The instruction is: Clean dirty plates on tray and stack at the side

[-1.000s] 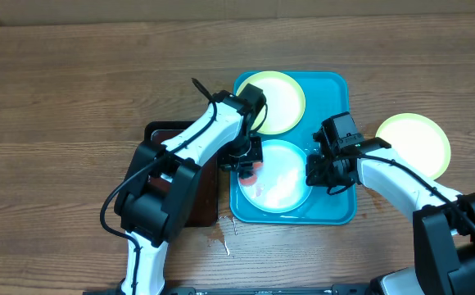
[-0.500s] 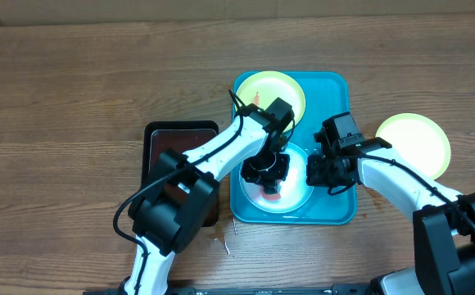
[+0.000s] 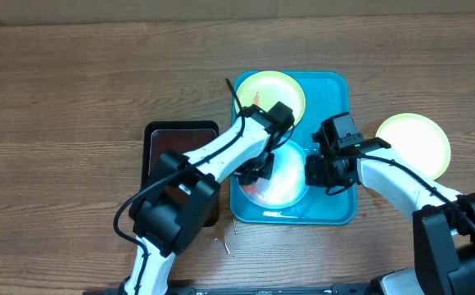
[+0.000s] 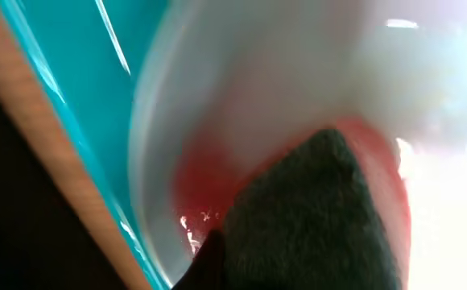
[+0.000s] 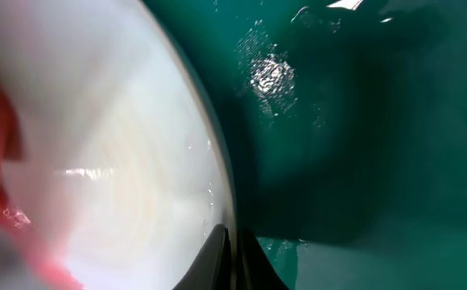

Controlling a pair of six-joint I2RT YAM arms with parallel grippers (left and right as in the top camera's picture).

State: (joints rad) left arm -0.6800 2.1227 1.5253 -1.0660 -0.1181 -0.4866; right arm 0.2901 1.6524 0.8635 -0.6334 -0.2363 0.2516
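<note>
The teal tray point(image 3: 336, 209) holds a pale blue-white plate point(image 3: 287, 184) at the front and a yellow-green plate point(image 3: 280, 94) at the back. A second yellow-green plate point(image 3: 413, 143) lies on the table to the right. My left gripper point(image 3: 254, 170) presses a red and dark grey sponge point(image 4: 314, 217) onto the blue-white plate's left side; the sponge hides its fingers. My right gripper point(image 5: 235, 250) is shut on that plate's right rim point(image 5: 113, 161), over the wet tray floor point(image 5: 362, 121).
A dark brown black-rimmed tray point(image 3: 160, 139) lies left of the teal tray, partly under my left arm. Small scraps point(image 3: 221, 238) lie on the wooden table in front of it. A red smear point(image 3: 256, 98) marks the back plate's left edge.
My left gripper has swept the sponge from the plate's left edge to its middle and back towards the left. The right gripper and the plates have stayed in place.
</note>
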